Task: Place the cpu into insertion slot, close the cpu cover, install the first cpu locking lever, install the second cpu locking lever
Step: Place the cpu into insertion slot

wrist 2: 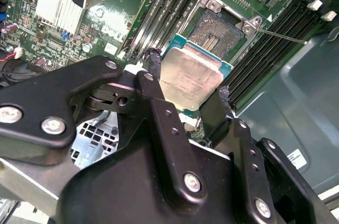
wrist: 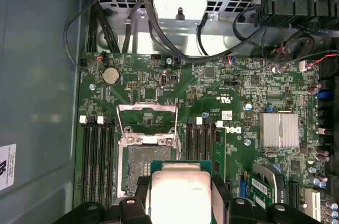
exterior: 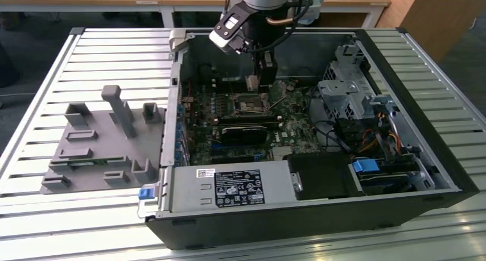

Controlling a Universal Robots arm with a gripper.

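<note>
The gripper (wrist 2: 188, 78) is pinching the cpu (wrist 2: 195, 75) by two opposite edges between its black fingers (wrist 2: 152, 62). The chip is hanging flat, just above and partly over the insertion slot (wrist: 139, 173), apparently not touching it. Beyond, the cpu cover (wrist: 146, 107) is standing open on the green motherboard (wrist: 212, 81) inside the computer case (exterior: 304, 227).

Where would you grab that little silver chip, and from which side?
By two opposite edges, from above, as the gripper does now: the cpu is a thin flat square, its broad top offering nothing to pinch.
</note>
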